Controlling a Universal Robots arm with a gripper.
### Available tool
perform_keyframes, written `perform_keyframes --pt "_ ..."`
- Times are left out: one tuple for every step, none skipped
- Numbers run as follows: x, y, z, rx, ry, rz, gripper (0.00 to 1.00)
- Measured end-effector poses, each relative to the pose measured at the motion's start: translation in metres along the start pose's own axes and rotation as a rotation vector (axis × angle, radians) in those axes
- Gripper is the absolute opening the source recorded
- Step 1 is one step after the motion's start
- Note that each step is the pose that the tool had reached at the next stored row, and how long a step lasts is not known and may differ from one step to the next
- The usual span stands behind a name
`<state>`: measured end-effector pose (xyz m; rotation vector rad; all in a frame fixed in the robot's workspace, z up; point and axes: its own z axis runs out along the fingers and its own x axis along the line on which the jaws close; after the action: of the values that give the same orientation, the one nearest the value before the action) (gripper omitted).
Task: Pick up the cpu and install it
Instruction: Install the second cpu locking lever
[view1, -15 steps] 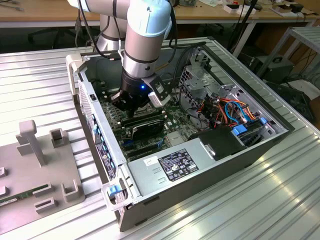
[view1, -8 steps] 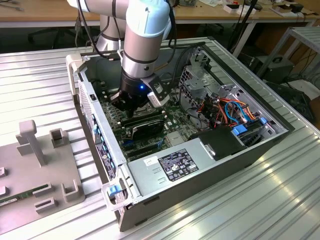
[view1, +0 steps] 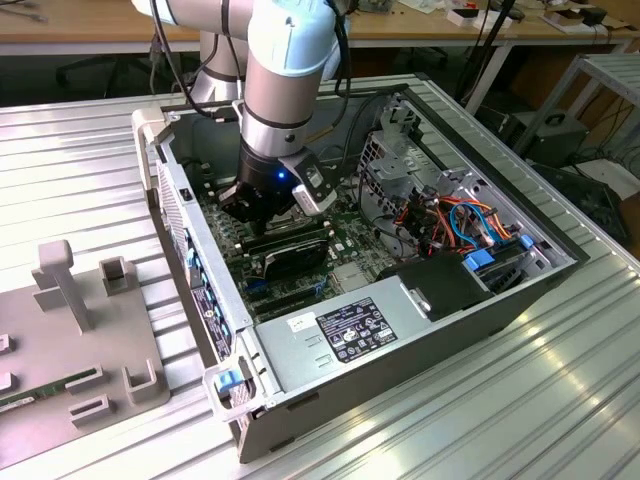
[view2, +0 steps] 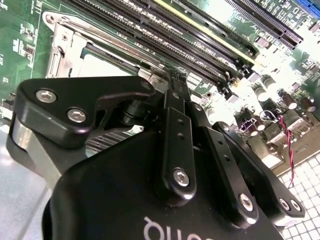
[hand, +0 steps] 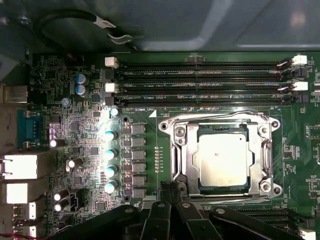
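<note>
The cpu (hand: 222, 160), a small square chip with a dull silver top, lies flat inside the socket's metal frame (hand: 181, 150) on the green motherboard (hand: 90, 130). It also shows pale in the second wrist view, cpu (view2: 100, 66), beyond the black gripper body. My gripper (hand: 171, 186) hangs just beside the socket's edge, shut, with nothing between its fingertips and apart from the chip. In the exterior view the gripper (view1: 262, 212) reaches down into the open computer case (view1: 300, 350).
Long black memory slots (hand: 200, 80) run beside the socket. A row of capacitors (hand: 110, 152) stands on its other side. The power supply (view1: 350, 330), coloured cables (view1: 455, 215) and case walls hem in the arm. A grey fixture (view1: 80, 330) sits on the exterior view's left.
</note>
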<state>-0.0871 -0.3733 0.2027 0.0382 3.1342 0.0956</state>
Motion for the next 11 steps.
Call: perform_keyframes --pt "0.0005 0.0002 0.0002 -0.0002 -0.0007 0.000 0.11" --pt "0.0009 0.0004 0.0003 -0.0002 -0.0014 0.000 0.11" --pt "0.0012 0.0006 0.0004 -0.0005 -0.0020 0.000 0.11" --pt "0.0014 0.0007 0.0004 -0.0007 -0.0027 0.000 0.11" --pt "0.0016 0.0008 0.0005 -0.0009 -0.0033 0.000 0.11" --pt "0.0017 0.0008 0.0005 -0.0010 -0.0036 0.000 0.11" --pt "0.0018 0.0008 0.0005 -0.0009 -0.0036 0.000 0.11" --pt "0.0018 0.0008 0.0005 -0.0009 -0.0036 0.000 0.11" --pt "0.0018 0.0007 0.0006 -0.0010 -0.0037 0.000 0.11" --pt "0.0019 0.0005 0.0006 -0.0012 -0.0037 0.000 0.11" --pt "0.0019 0.0002 0.0006 -0.0013 -0.0038 0.000 0.11"
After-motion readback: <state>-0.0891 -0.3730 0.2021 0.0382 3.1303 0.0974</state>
